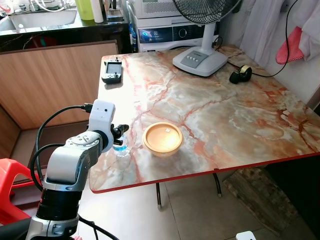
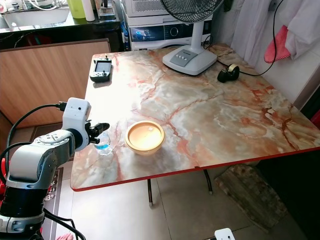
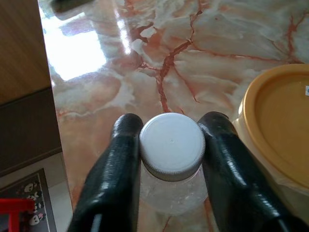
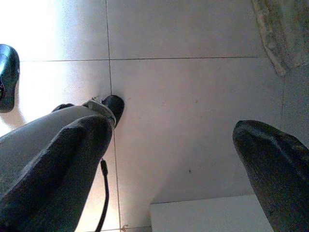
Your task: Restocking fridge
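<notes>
A small clear plastic bottle (image 1: 121, 148) with a white cap (image 3: 172, 145) stands near the front left corner of the marble table (image 1: 225, 115). My left gripper (image 1: 120, 131) is shut on the bottle, with one black finger pressed to each side of the cap. Just right of the bottle sits a round yellow lidded container (image 1: 162, 138). The right arm hangs low, and its gripper (image 4: 174, 159) is open above the tiled floor.
At the table's back left lies a black handheld device (image 1: 112, 70). A white fan base (image 1: 200, 60) and a tape roll (image 1: 241, 74) stand at the back right. A red stool (image 1: 12, 185) sits left of me, beside a wooden panel (image 1: 50, 85).
</notes>
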